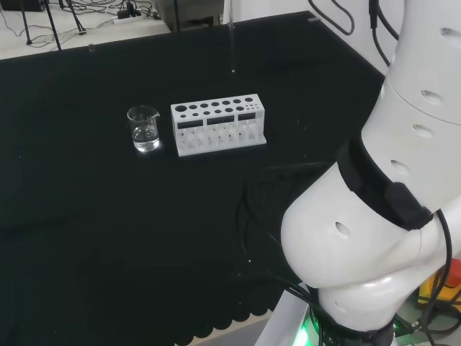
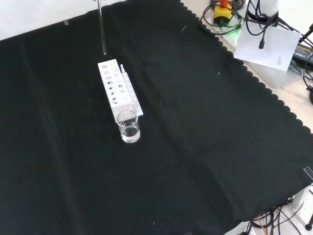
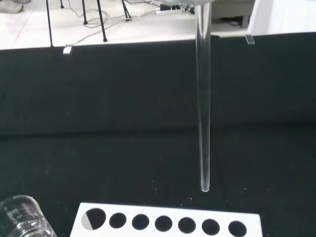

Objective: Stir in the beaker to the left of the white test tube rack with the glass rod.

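A clear glass rod point(image 1: 232, 43) hangs upright over the black cloth, and its upper end runs out of the head view's top. In the front view the rod point(image 2: 101, 29) comes down from the top edge, its tip just beyond the far end of the white test tube rack point(image 2: 119, 90). The wrist view has the rod point(image 3: 203, 98) ending a little above the cloth behind the rack point(image 3: 168, 222). A small glass beaker point(image 1: 143, 128) with a little clear liquid stands just left of the rack point(image 1: 218, 124) in the head view. That beaker point(image 2: 128, 126) sits at the rack's near end in the front view.
The arm's own white links point(image 1: 389, 216) fill the head view's right side. Cables and a yellow device point(image 2: 222, 12) lie beyond the cloth's scalloped edge, beside a white sheet point(image 2: 269, 46). Stand legs point(image 3: 74, 19) rest on the floor past the bench.
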